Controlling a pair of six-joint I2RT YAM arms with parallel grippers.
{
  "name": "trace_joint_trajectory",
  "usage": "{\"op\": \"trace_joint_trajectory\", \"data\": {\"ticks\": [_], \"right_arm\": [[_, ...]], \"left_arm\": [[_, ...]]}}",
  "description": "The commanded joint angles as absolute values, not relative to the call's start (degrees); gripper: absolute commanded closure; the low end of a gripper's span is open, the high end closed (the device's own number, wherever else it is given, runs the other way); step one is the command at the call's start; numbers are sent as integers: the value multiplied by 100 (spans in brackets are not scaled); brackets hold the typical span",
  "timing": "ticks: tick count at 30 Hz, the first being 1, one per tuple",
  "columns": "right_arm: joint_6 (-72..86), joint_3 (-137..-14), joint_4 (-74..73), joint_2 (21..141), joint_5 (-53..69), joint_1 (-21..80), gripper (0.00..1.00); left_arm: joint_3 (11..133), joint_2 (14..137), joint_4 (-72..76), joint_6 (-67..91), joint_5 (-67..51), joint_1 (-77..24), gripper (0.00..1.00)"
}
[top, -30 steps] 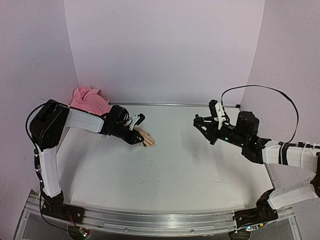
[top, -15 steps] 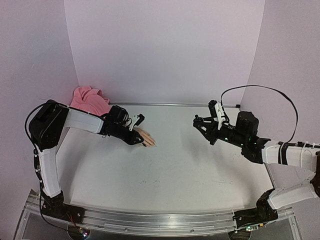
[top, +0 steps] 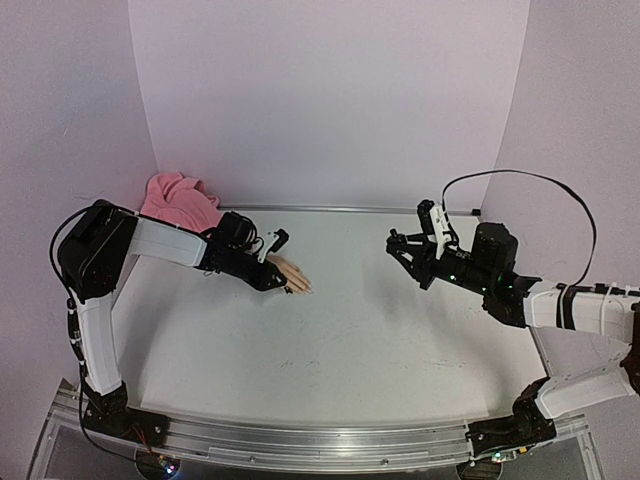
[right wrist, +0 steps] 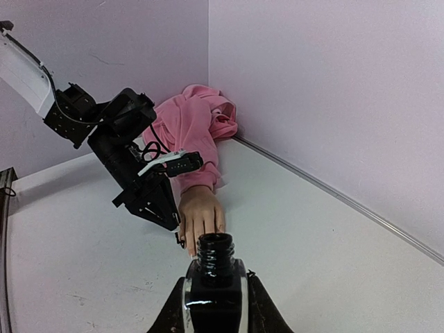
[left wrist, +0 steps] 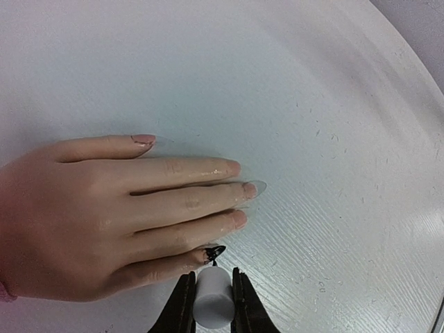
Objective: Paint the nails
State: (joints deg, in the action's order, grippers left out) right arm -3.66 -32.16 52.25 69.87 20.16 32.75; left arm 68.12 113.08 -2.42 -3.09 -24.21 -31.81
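Note:
The beige mannequin hand (left wrist: 104, 201) lies flat on the white table, fingers close together, with its pink sleeve (top: 180, 198) at the back left. It also shows in the top view (top: 292, 275) and the right wrist view (right wrist: 200, 215). The little-finger nail (left wrist: 214, 253) is painted black; the other nails (left wrist: 255, 187) look pale. My left gripper (left wrist: 211, 298) is shut on the white brush cap (left wrist: 212, 297), and the brush tip touches the black nail. My right gripper (right wrist: 214, 305) is shut on the open black polish bottle (right wrist: 214, 277), held above the table at the right (top: 425, 255).
Lilac walls enclose the table on the left, back and right. A metal strip (top: 350, 209) runs along the back edge. The pink cloth bunches in the back left corner. The left arm (right wrist: 132, 166) lies beside the mannequin hand.

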Motion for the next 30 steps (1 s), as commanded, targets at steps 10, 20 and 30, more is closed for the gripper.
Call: {"op": "trace_joint_trajectory", "data": {"ticks": [10,20,30], "right_arm": [[-308,-3239,5678,6927,2115,3242,100],[-308,-3242,5678,6899,2102,3237,100],[-308,-3243,5687,6917,2113,3237,100]], "left_arm": [[6945,10908,-41,-358,-2424,-3146,100],[7028,11052,-37,-372,-2418,-3146,100],[7145,11170,-40,-404,-2402,-3146,100]]}}
